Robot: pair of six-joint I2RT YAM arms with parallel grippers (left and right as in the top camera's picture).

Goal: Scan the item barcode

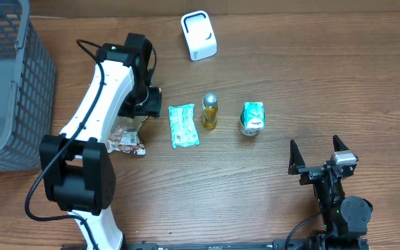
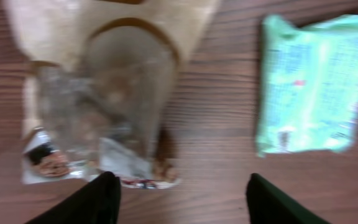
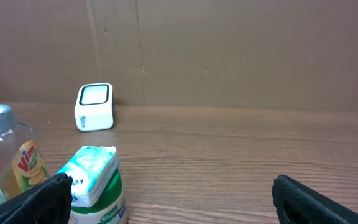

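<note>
A clear snack bag [image 1: 127, 136] with a cream top lies flat on the table under my left arm. The left wrist view shows the bag [image 2: 104, 112] just ahead of my left gripper [image 2: 179, 183], which is open with nothing between its fingers [image 2: 104, 193]. In the overhead view the left gripper [image 1: 144, 105] hovers at the bag's upper edge. The white barcode scanner [image 1: 198, 35] stands at the back centre, also visible in the right wrist view as the scanner [image 3: 95, 107]. My right gripper [image 1: 317, 154] rests open and empty at the front right, the gripper [image 3: 169, 186] facing forward.
A green packet [image 1: 183, 125] lies right of the bag, seen too in the left wrist view as the packet [image 2: 312, 84]. To its right stand a yellow bottle [image 1: 210, 111] and a green-lidded jar [image 1: 252, 119] topped by a tissue pack [image 3: 89, 171]. A grey basket [image 1: 5, 83] fills the left edge.
</note>
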